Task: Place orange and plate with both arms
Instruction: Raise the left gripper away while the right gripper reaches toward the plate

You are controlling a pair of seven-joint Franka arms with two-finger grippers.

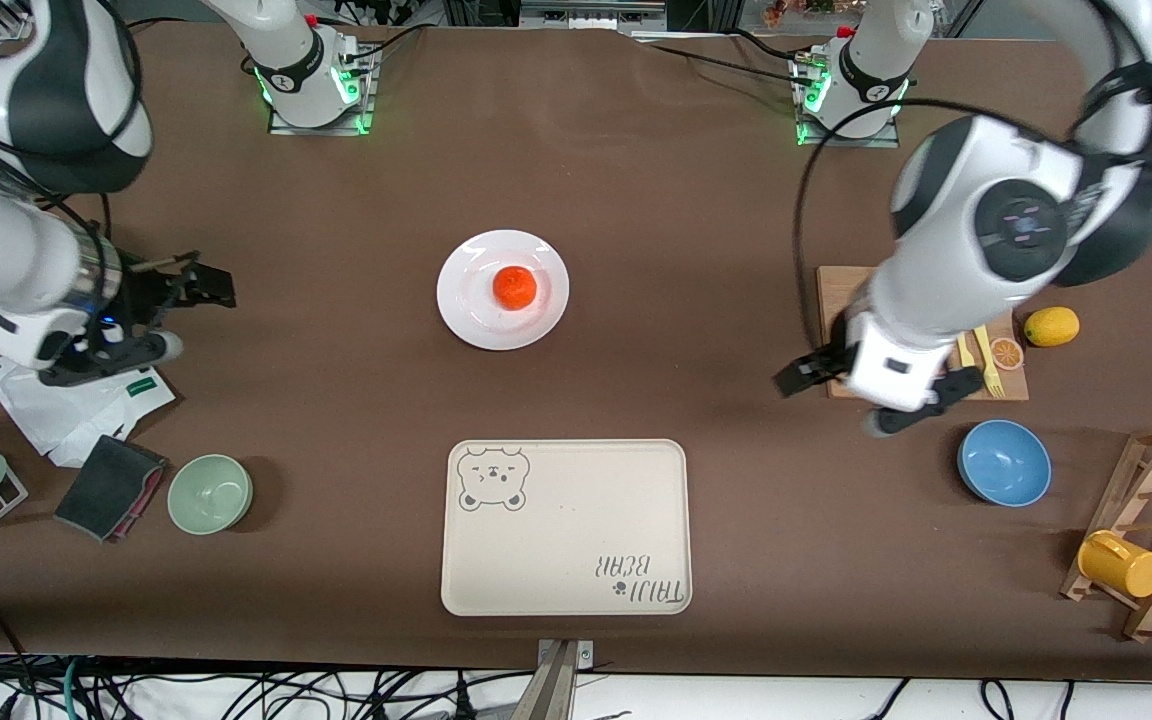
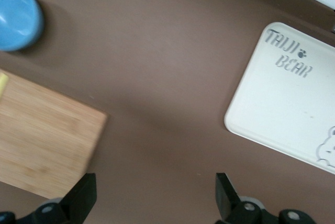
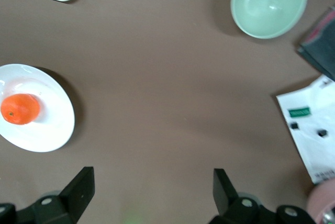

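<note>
- Plate (image 1: 502, 290): glossy white, smooth.
- Orange (image 1: 514, 287): dimpled skin.
- Surface (image 1: 636, 180): matt brown covering.
- Board (image 2: 42, 135): pale grained wood.
- Bowl (image 3: 269, 3): glossy green.

White-and-black arms, black cables, green-lit bases, black tools

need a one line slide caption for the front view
Orange resting on the white plate at mid-table, with the open left gripper and open right gripper empty at either end.

High front overview, two down-looking wrist close-ups
</note>
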